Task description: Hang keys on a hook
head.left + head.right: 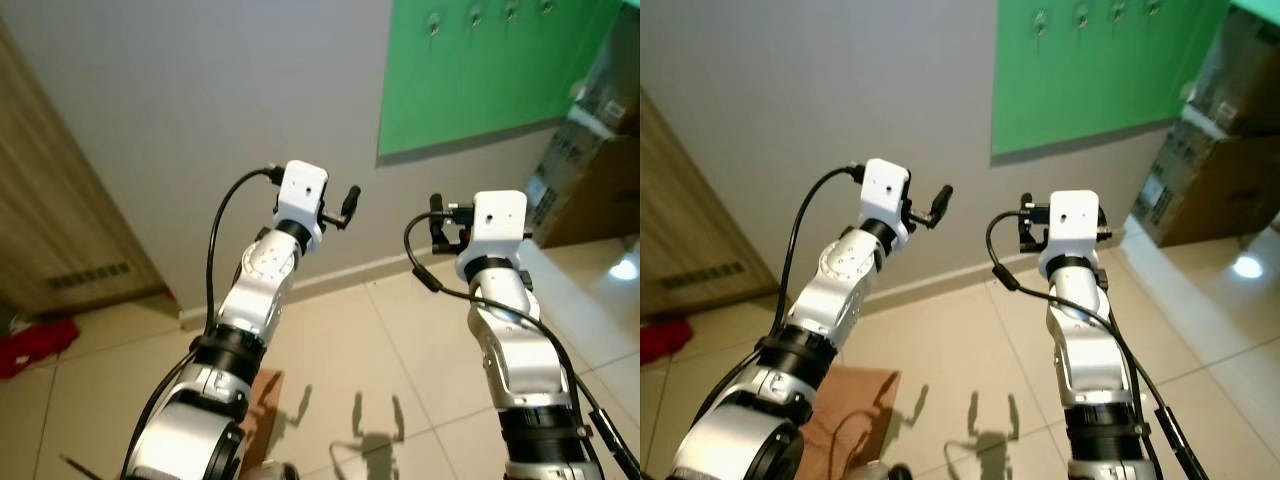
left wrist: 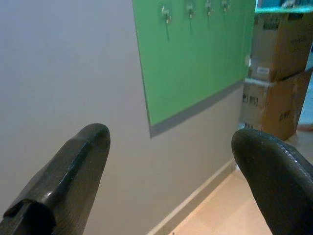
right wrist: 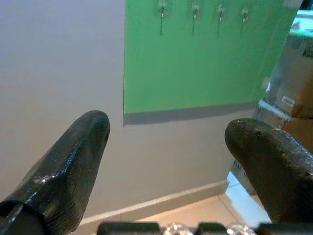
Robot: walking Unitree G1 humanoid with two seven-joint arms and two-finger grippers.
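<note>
While no keys are showing in either hand, the task is looking barely begun. Four small metal hooks (image 3: pixel 203 11) are sitting in a row along the top of a flat green wall board (image 3: pixel 195 63), well apart from the robot. Both silver arms are reaching up toward the grey wall (image 1: pixel 200 90). The left hand (image 2: pixel 171 171) is spreading its two black fingers wide around nothing, and the right hand (image 3: pixel 166 166) is gaping empty likewise. Stacked brown cardboard boxes (image 2: pixel 281 73) are standing beside the board, above a beige tiled floor (image 1: pixel 380 350).
</note>
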